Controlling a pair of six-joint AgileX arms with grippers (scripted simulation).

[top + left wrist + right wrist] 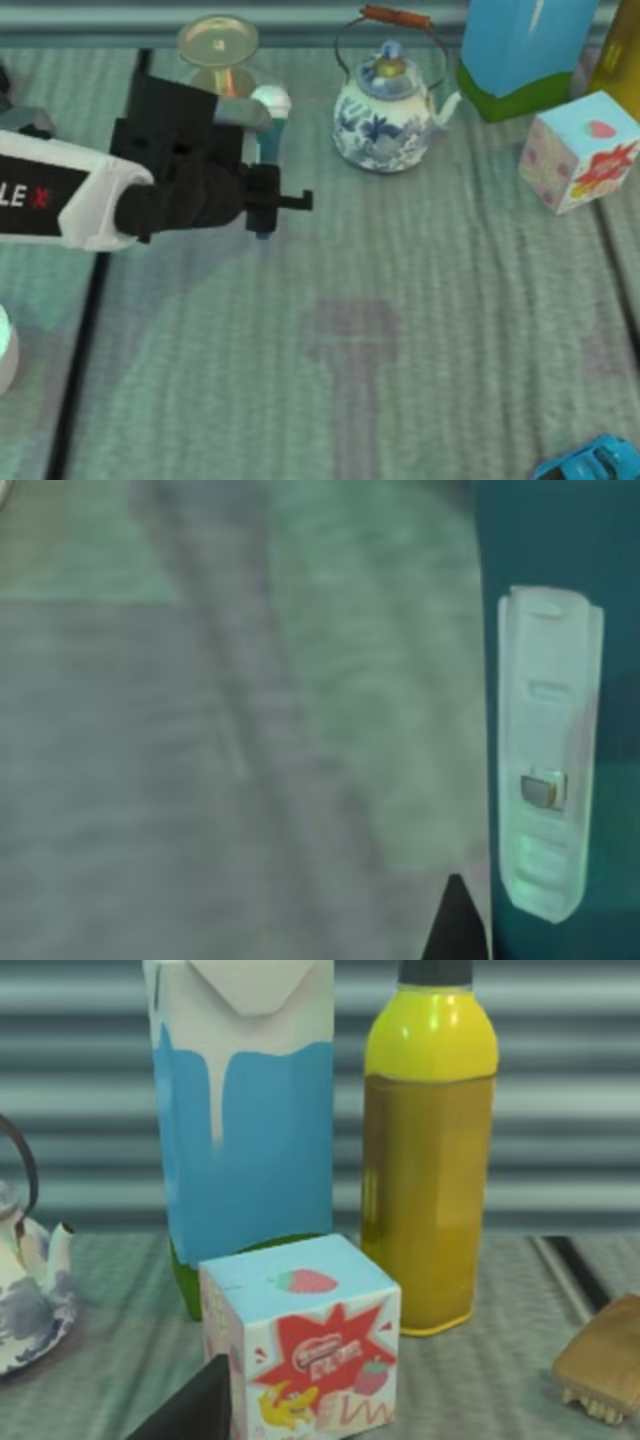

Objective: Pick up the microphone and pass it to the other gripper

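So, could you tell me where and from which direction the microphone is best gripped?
Probably on the slim teal handle of the microphone, below the round whitish head and near the white switch patch. It stands upright on the table, so coming level from the side with the fingers either side of the handle suits it. The left gripper hovers right beside it.

The place looked like a rendered tabletop test scene, not a lived-in room. A grey-green planked table (pixel 400 330) backed onto a ribbed grey wall (pixel 560 1080). Household goods stood in a loose scatter: a blue-and-white teapot (pixel 385 118), a milk carton (pixel 245 1120), a yellow bottle (pixel 430 1160), a strawberry-printed box (pixel 310 1350), a blue toy car (pixel 595 462).
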